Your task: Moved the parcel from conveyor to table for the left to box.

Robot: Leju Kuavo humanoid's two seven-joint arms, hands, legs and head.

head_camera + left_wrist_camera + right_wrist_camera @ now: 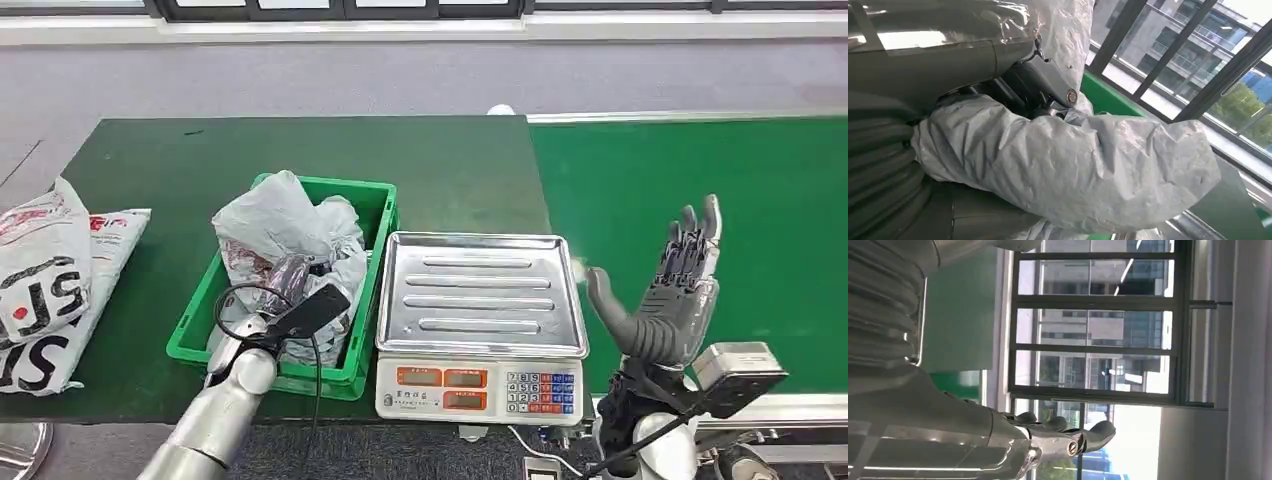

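A crumpled grey plastic parcel (pixel 285 225) lies in the green crate (pixel 200 330) on the dark green table. My left arm reaches into the crate, and my left hand (pixel 290 278) is mostly buried in the plastic. In the left wrist view the thumb and dark fingers of my left hand (pixel 1033 85) close around a fold of the parcel (pixel 1088 165). My right hand (pixel 675 290) is raised over the near edge of the green conveyor (pixel 700 170), fingers spread and holding nothing. In the right wrist view the right hand (pixel 1048 437) points at the windows.
A weighing scale with a bare steel pan (pixel 480 295) stands between the crate and the conveyor. Two white courier bags (pixel 50 280) lie at the table's left edge. The table's far half is bare green.
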